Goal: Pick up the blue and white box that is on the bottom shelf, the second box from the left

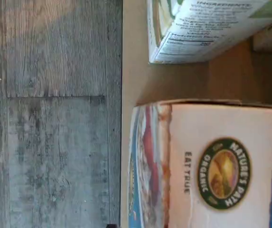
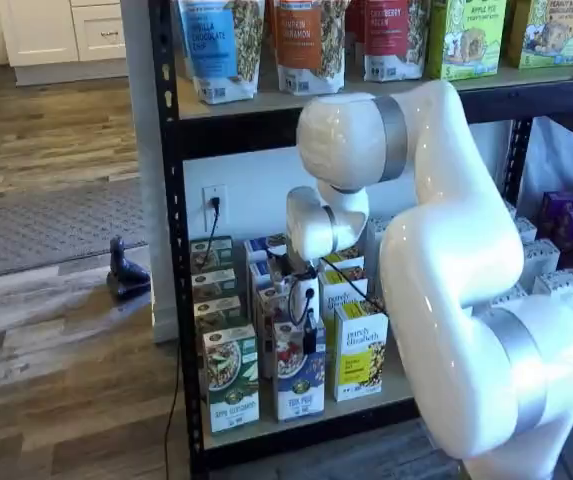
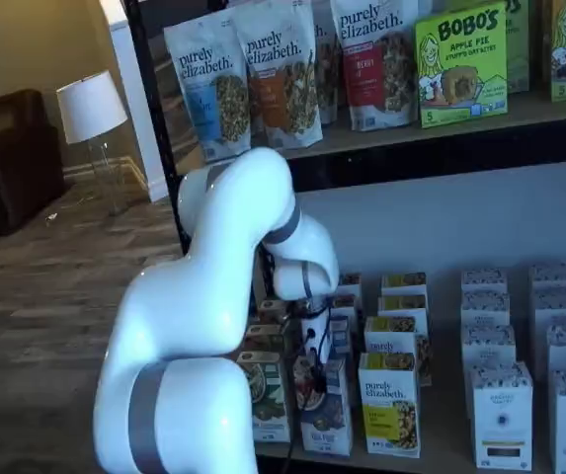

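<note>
The blue and white box (image 2: 299,385) stands at the front of the bottom shelf (image 2: 391,392), between a green-and-white carton (image 2: 231,388) and a yellow carton (image 2: 359,352). It also shows in a shelf view (image 3: 324,413). The wrist view shows its white top with a round green logo (image 1: 221,171) from close above. My gripper (image 2: 307,342) hangs right at the box's top edge, and one black finger shows against the box's front. It shows in a shelf view (image 3: 311,367) too, partly behind a cable. I cannot tell whether the fingers are open or closed on the box.
More cartons stand in rows behind the front ones. White and purple boxes (image 3: 503,415) fill the shelf's right part. Granola bags (image 2: 309,42) stand on the deck above. A black upright (image 2: 171,240) frames the left side. My arm's white links (image 2: 466,300) block much of the shelf.
</note>
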Available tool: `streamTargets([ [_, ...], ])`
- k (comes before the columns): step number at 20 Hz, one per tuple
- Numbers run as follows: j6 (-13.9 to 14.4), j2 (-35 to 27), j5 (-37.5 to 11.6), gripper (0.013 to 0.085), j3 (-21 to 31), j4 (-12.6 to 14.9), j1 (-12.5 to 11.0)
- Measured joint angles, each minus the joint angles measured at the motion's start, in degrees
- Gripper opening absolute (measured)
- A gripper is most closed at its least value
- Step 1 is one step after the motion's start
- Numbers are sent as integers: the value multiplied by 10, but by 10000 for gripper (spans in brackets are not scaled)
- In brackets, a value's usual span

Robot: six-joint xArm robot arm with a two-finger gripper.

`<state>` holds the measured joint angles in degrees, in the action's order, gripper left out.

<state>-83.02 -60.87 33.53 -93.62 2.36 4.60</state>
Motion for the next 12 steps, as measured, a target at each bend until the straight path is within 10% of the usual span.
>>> streamTargets([
  [12,1,-12,-6,850,-5,-7,7],
])
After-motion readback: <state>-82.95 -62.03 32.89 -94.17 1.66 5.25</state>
